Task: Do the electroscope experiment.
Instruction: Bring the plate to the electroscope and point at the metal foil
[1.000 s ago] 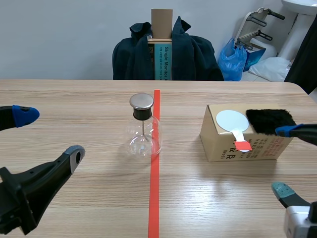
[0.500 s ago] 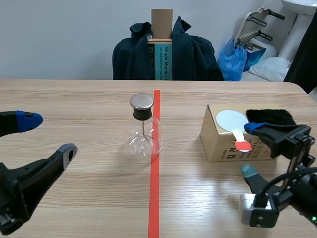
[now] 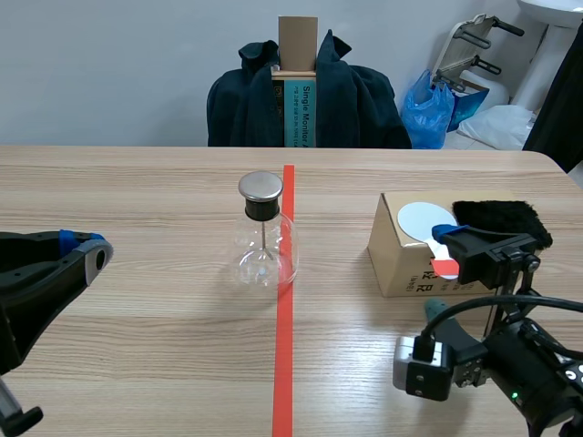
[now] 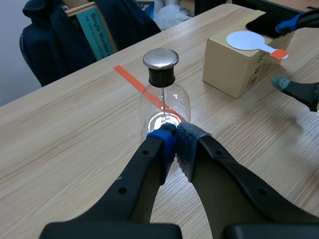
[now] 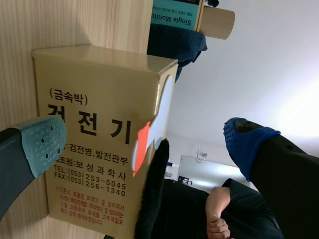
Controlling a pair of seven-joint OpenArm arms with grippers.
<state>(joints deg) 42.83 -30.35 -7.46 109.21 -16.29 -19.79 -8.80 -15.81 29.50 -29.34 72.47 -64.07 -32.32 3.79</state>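
The metal-capped clear glass flask point(image 3: 263, 232) is set well apart from the brown cardboard box point(image 3: 392, 248), on which a white round paddle point(image 3: 421, 218) is laid. The right gripper point(image 5: 144, 142) is held spread at that box; the left gripper point(image 4: 175, 142) is closed on nothing.

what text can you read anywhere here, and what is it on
"Single Monito": on the teal box behind the table, its last letters cut off.
"(금속박)": on the front of the cardboard box.
"검전기": large black print under it, same face.
"검전병, 발전판부": smaller line below that.
"TEL" and "FAX": two lines of numbers follow, not copied here.
Red small print at the foot of that face: too small to read.
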